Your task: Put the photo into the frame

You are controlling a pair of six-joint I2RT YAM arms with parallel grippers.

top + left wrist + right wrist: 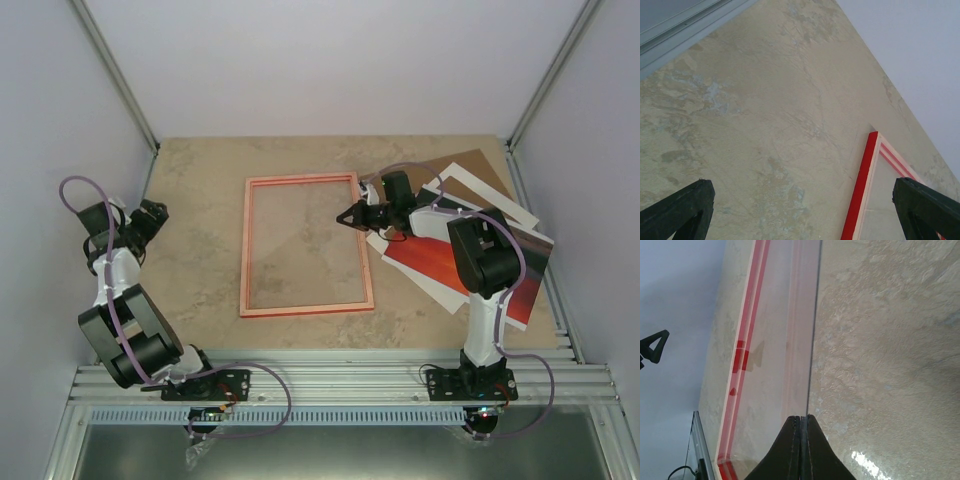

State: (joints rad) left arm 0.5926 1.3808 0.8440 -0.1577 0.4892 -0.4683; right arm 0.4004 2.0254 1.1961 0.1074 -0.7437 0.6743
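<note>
Within the thin rectangular frame [305,310], laid pale orange-pink side up on the mottled beige stone-look table [200,250], tabletop is seen. The red-orange sunset photo [420,262] is laid outside it, to the right, under the right arm. The frame's bright red edge and a clear pane are shown only by the wrist views. The right gripper [345,214] is closed on the clear pane's edge beside the frame's right rail; the left gripper [152,215] is spread wide, holding nothing.

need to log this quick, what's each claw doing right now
left claw: open, holding nothing
right claw: closed, holding the clear pane by its edge
</note>
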